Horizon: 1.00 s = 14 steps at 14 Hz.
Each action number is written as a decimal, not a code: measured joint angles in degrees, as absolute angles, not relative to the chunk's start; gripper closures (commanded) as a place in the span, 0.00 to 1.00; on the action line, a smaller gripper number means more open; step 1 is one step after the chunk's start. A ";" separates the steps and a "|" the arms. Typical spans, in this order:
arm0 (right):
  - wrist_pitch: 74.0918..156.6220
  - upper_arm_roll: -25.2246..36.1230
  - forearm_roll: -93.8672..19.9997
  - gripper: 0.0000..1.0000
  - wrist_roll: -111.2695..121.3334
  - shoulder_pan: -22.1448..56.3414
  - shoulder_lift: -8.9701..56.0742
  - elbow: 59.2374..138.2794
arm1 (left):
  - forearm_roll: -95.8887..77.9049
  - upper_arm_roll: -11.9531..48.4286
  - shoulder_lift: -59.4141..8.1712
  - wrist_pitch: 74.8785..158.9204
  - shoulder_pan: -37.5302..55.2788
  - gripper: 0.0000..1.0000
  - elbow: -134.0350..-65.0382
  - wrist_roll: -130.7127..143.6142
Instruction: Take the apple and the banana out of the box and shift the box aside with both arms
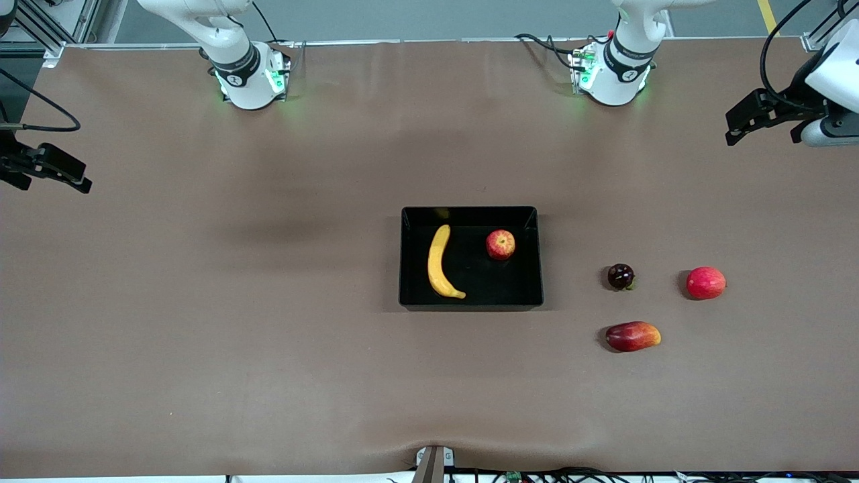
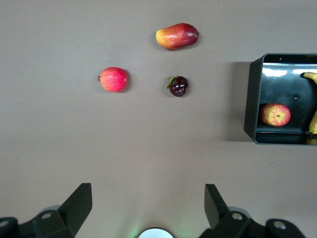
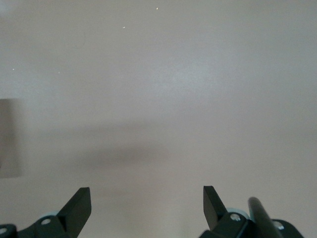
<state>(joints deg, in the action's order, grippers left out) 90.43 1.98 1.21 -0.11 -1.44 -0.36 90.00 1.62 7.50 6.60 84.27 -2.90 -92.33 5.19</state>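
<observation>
The black box (image 1: 404, 261) sits mid-table, with the yellow banana (image 1: 440, 263) and a small red-yellow apple (image 1: 500, 244) lying inside it. The left wrist view also shows the box (image 2: 251, 99), the apple (image 2: 275, 114) and an end of the banana (image 2: 311, 77). My left gripper (image 1: 741, 124) hangs open and empty over the left arm's end of the table, above bare brown surface (image 2: 148, 198). Over the right arm's end, my right gripper (image 1: 64, 171) is open too and holds nothing (image 3: 147, 201). Both arms wait apart from the box.
Three loose fruits lie between the box and the left arm's end: a dark round fruit (image 1: 621, 276), a red round fruit (image 1: 706, 282) and, nearer the front camera, a red-yellow mango-shaped fruit (image 1: 633, 336). The arm bases (image 1: 251, 77) stand along the table's edge farthest from that camera.
</observation>
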 measured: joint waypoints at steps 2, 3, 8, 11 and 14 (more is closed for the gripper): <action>90.43 1.98 1.21 0.00 -0.11 -1.44 -0.36 90.00 | 1.62 7.48 6.59 84.23 -3.20 0.00 -92.33 5.19; 90.43 1.98 1.21 0.00 -0.11 -1.44 -0.36 90.00 | 1.62 7.48 6.56 84.22 -3.24 0.00 -92.33 5.19; 90.39 1.76 1.13 0.00 0.05 -1.40 0.20 90.11 | 1.62 7.48 4.27 84.22 -3.21 0.00 -90.32 5.20; 90.52 1.16 1.12 0.00 0.27 0.05 3.69 90.44 | 1.62 8.18 0.47 84.26 -2.84 0.00 -88.21 8.60; 89.91 1.09 1.11 0.00 0.27 1.33 6.10 90.45 | 1.62 11.66 -3.94 86.84 -2.36 0.00 -87.90 15.84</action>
